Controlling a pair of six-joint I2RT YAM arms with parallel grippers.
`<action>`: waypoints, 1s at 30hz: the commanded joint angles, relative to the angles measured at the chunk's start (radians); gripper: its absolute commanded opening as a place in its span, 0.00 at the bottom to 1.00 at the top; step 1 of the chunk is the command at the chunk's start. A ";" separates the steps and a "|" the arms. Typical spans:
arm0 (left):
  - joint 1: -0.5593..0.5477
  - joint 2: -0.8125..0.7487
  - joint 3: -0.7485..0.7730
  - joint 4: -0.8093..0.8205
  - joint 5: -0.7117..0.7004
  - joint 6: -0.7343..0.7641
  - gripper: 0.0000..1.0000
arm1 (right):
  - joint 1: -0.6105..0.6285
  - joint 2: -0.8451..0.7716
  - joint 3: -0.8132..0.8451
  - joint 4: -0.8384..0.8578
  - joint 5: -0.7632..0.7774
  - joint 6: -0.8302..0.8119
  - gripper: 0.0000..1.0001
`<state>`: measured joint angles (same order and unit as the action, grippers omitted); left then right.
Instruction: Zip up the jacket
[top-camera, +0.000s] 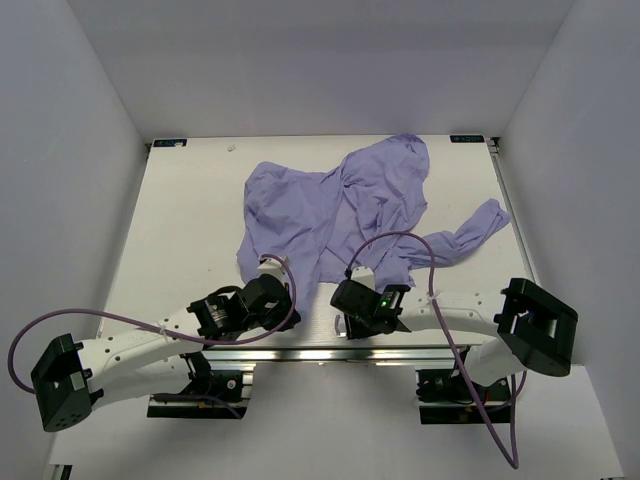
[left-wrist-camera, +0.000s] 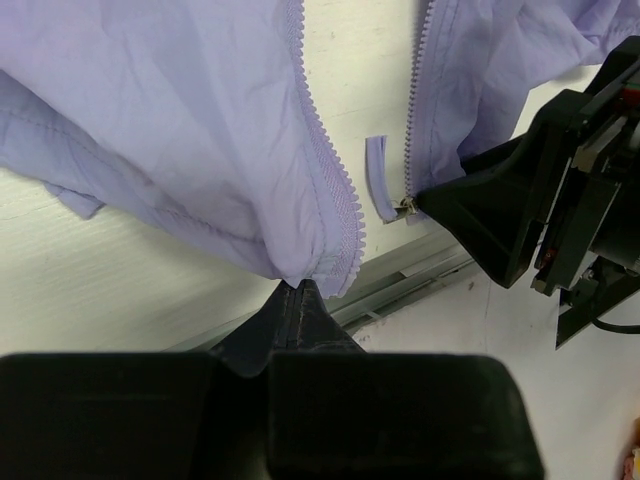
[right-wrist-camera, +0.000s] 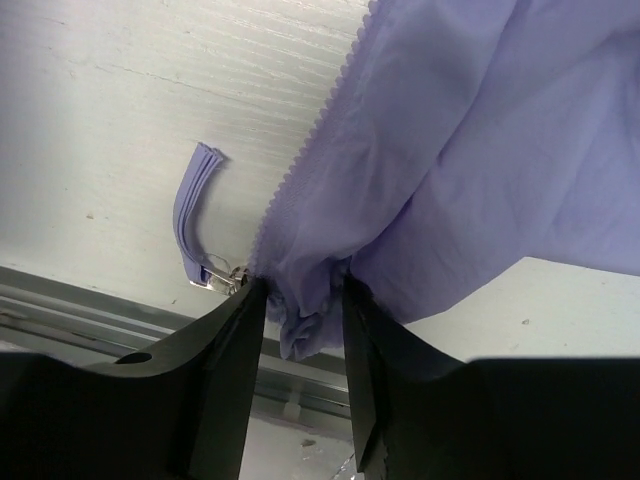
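Lavender cloth of the jacket (top-camera: 350, 205) is spread on the table (top-camera: 180, 230), with its open hem turned to the arms. Its two rows of teeth (left-wrist-camera: 325, 170) are laid lengthwise away from the near edge, and bare table is seen between them. The lower end of one row is pinched by the left gripper (left-wrist-camera: 300, 290), whose jaws are pressed together on that corner. The other corner is enclosed by the right gripper (right-wrist-camera: 300, 300). Its jaws are half spread with bunched cloth between them, and a firm hold cannot be confirmed. The slider (right-wrist-camera: 222, 278) is found just beside the right jaws, on the side facing the left arm. It is judged that the left-held end must be carried sideways to it.
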<state>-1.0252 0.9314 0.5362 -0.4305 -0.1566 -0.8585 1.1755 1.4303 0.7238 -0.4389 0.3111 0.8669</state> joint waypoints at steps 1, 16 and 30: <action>-0.006 -0.011 0.001 -0.016 -0.023 -0.010 0.00 | 0.018 0.025 0.019 0.000 0.006 0.023 0.41; -0.006 -0.005 0.064 0.027 -0.077 0.018 0.00 | 0.013 -0.249 -0.095 0.287 0.042 -0.121 0.00; -0.006 0.058 0.231 0.332 -0.204 0.151 0.00 | -0.068 -0.748 -0.389 0.910 -0.078 -0.522 0.00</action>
<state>-1.0252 0.9947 0.7204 -0.2047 -0.3073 -0.7635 1.1255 0.7044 0.3416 0.2935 0.2359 0.4393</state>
